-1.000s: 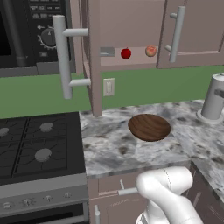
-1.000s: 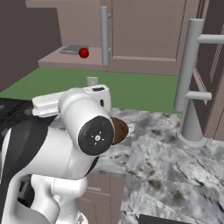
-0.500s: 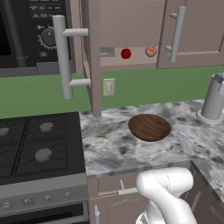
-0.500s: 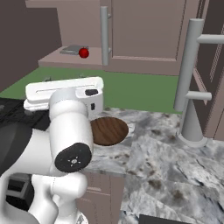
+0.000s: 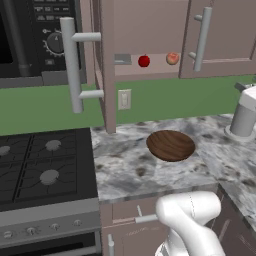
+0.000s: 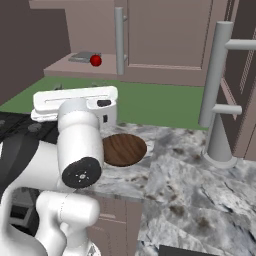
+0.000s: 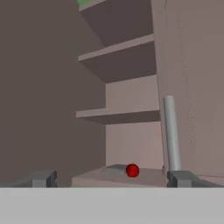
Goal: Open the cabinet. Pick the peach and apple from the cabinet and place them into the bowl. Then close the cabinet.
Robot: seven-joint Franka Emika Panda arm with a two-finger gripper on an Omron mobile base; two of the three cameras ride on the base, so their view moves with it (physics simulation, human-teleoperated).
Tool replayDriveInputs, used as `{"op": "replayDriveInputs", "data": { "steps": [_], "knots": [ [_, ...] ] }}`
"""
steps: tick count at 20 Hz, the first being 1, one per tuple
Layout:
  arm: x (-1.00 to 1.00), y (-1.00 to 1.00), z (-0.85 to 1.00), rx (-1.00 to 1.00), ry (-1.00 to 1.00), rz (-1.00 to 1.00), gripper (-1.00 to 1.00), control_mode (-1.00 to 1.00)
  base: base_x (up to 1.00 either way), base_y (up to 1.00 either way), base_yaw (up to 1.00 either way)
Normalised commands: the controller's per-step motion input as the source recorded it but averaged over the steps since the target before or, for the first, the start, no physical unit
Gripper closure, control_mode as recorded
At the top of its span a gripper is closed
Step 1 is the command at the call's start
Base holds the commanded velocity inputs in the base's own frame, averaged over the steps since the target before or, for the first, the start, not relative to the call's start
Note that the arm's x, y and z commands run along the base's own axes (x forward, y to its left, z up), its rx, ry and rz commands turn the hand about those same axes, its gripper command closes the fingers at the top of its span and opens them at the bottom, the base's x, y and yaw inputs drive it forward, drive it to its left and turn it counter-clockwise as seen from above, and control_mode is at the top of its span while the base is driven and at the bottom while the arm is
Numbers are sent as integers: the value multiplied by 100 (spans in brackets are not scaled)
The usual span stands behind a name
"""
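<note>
The cabinet point(image 5: 150, 30) hangs over the counter with its left door point(image 5: 106, 65) swung open and its right door point(image 5: 220, 35) closed. On its bottom shelf a bright red apple point(image 5: 144, 61) sits left of the pale peach point(image 5: 172, 58). The dark wooden bowl point(image 5: 171, 145) rests on the counter below, with nothing in it. My gripper point(image 7: 111, 179) is open with nothing between its fingers, and it points into the open cabinet from a distance. Ahead of it are the apple point(image 7: 132, 170) and the right door's bar handle point(image 7: 172, 133). The apple point(image 6: 95, 60) and bowl point(image 6: 125, 149) also appear beyond my white hand point(image 6: 75, 100).
A gas stove point(image 5: 40, 170) and a microwave point(image 5: 30, 35) stand left of the open door, whose long handle point(image 5: 72, 65) juts out toward me. A grey appliance point(image 5: 244, 116) sits on the counter's right end. A small flat grey item point(image 6: 80, 56) lies beside the apple.
In the right base view my forearm has turned and the hand has shifted left, now level and facing the cabinet. The fruit, bowl and doors have not moved.
</note>
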Motion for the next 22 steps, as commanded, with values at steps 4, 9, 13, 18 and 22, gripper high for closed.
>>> {"op": "replayDriveInputs", "data": {
  "steps": [4, 9, 13, 18, 22],
  "knots": [
    [37, 0, 0, 0, 0, -1, -100, -100, 0, 0, 0],
    [39, 0, 0, 0, 0, -1, -100, -100, 0, 0, 0],
    [41, 0, 0, 2, 0, -1, -100, -100, 0, 0, 0],
    [44, 0, 0, 3, 0, -1, -100, -100, 0, 0, 0],
    [43, -3, 0, 4, 0, 0, -100, -100, 0, 0, 0]
  ]
}}
